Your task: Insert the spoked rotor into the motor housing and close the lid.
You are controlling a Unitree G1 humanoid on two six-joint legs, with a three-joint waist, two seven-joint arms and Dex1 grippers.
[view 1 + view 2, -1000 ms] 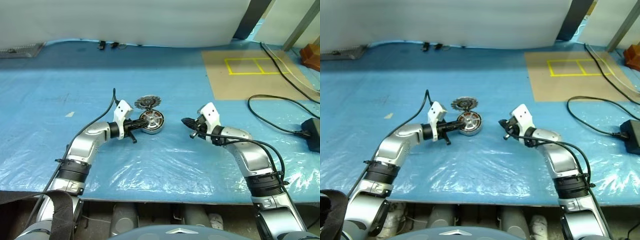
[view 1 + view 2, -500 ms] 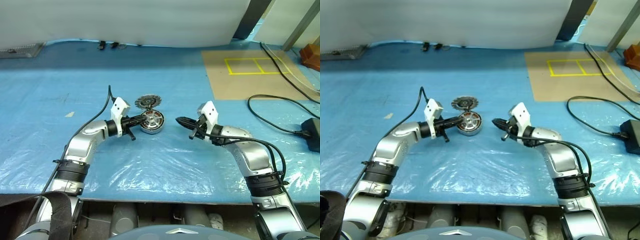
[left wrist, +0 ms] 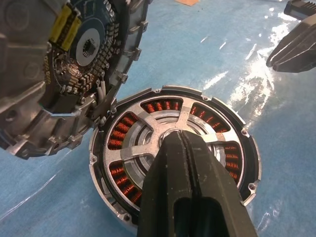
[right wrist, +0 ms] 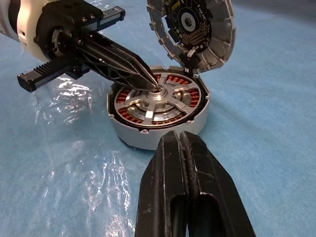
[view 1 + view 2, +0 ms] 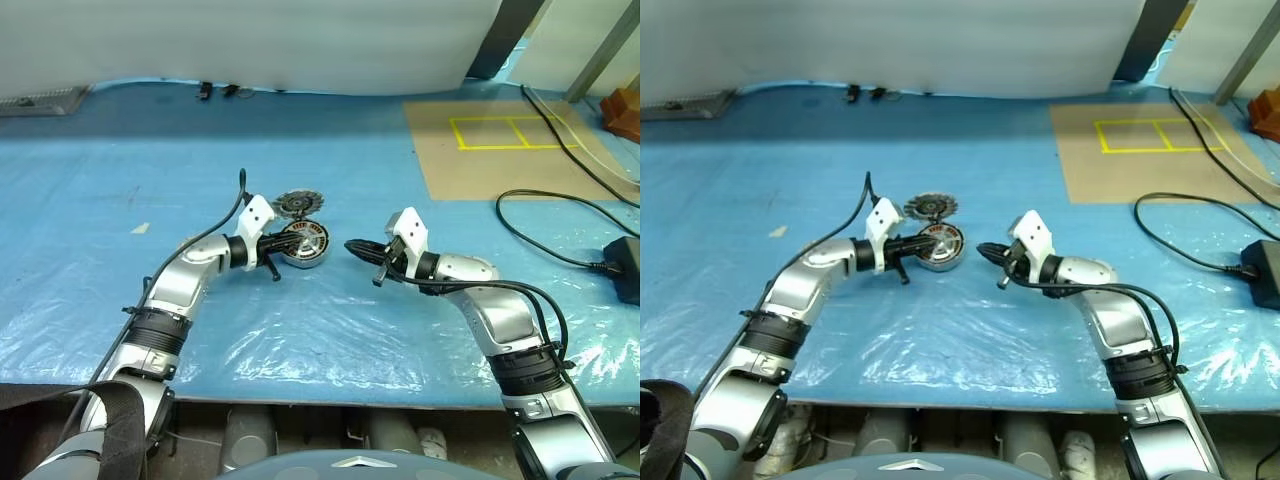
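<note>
Our desk (image 5: 330,330) carries the motor housing (image 4: 157,111) with the spoked rotor (image 3: 173,143) already seated inside and the lid (image 4: 192,29) hinged upright, so closing comes next. Our left hand (image 4: 150,85), fingers together, presses the hub; the right hand (image 5: 352,247), also closed, hovers just beside.

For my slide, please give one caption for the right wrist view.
Shut left gripper presses the spoked rotor seated in the motor housing; lid open.
</note>
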